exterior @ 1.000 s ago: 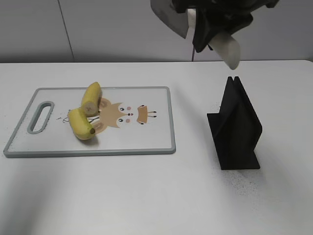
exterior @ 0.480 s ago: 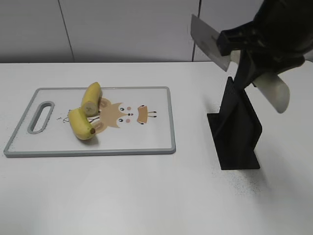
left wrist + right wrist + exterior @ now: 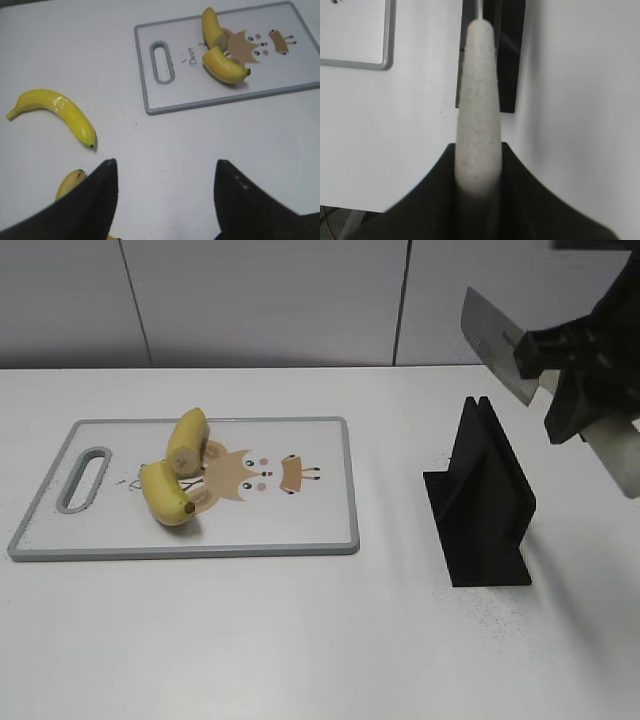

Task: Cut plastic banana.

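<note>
The plastic banana [image 3: 176,472] lay in two halves, touching, on the cutting board [image 3: 300,530], well apart from the right gripper [image 3: 590,390]. That gripper was clamped on a knife [image 3: 495,330] above the black stand [image 3: 485,505]; its arm was cut off at the frame edge. The left gripper [image 3: 165,200] stood spread, holding nothing. Two more bananas [image 3: 55,112] lay off the board, one partly hidden.
</note>
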You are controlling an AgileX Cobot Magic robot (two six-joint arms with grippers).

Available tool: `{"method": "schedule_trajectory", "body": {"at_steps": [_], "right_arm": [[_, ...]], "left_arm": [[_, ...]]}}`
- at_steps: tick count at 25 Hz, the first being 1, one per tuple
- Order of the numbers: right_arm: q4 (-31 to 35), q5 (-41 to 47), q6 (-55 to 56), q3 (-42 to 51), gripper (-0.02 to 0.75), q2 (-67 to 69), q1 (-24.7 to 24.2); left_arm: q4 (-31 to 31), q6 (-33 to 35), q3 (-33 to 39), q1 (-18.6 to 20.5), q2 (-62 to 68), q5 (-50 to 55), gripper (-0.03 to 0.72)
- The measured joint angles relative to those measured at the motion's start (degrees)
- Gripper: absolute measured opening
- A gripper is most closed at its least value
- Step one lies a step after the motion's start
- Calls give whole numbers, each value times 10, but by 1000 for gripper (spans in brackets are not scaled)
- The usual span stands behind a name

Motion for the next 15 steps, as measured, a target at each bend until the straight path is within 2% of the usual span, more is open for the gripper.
{"method": "schedule_trajectory", "body": {"at_steps": [9, 15], "right_arm": [[2, -60, 11, 69, 158, 0, 0], [4, -75, 14, 69, 158, -1, 0]], "left_arm": [[-2, 0, 73, 0, -186, 1, 589], [-6, -7, 147, 0, -209, 0, 581]]}}
